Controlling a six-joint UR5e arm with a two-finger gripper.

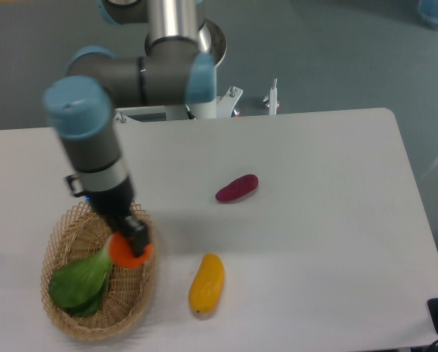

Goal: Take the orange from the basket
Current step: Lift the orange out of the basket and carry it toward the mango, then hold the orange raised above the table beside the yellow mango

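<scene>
Fingers: the dark two-finger gripper (133,238) points down and is closed around the orange (128,254), one finger (139,232) visible across the top of the fruit, the other hidden behind it
Orange: small, round, bright orange, held in the air over the right-hand rim of the basket (150,275), only its lower half showing beneath the fingers
Basket: oval tan wicker, at the front left of the desk (314,242), with a leafy green vegetable (83,280) lying inside; its white stalk end reaches up close to the orange
Arm: grey with blue joint caps, the wrist (105,172) slightly blurred
Other items: a yellow-orange elongated fruit (206,283) lies on the desk just right of the basket, a purple oblong vegetable (237,188) sits further back, well apart
Risk, slip: the fruit is smooth and ball-shaped, and the grip looks to sit high on it, so a quick swing could let it roll out
Risk, fall: dropped here, it would likely strike the rim and bounce onto the desk, perhaps towards the yellow fruit
Risk, snag: a low path could catch the scalloped weave and tug the basket
</scene>
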